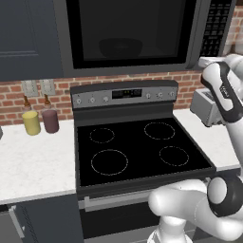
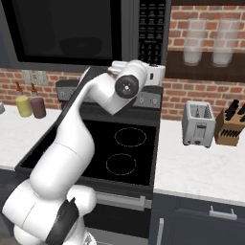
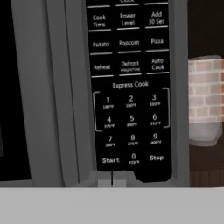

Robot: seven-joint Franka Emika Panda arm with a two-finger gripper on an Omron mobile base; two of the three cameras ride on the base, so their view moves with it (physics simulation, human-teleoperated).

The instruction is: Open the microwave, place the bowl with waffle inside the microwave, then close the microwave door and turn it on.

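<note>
The microwave [image 1: 133, 33] hangs above the stove with its door [image 2: 67, 31] shut. Behind the black glass a dim round bowl [image 1: 120, 47] [image 2: 79, 46] shows; I cannot make out the waffle in it. My gripper [image 3: 112, 183] is shut, its fingertips pressed together, and holds nothing. It sits right at the bottom edge of the keypad panel [image 3: 131, 87], just below the Start button [image 3: 110, 160]. In the right base view the white hand [image 2: 154, 72] is raised against the lower end of the keypad [image 2: 152, 31].
The black stove [image 1: 137, 147] lies under the microwave. A silver toaster [image 2: 198, 124] and a knife block [image 2: 230, 125] stand on the right counter. Yellow [image 1: 31, 122] and maroon [image 1: 50, 120] jars stand on the left counter. Two glasses [image 2: 194, 43] sit on a shelf.
</note>
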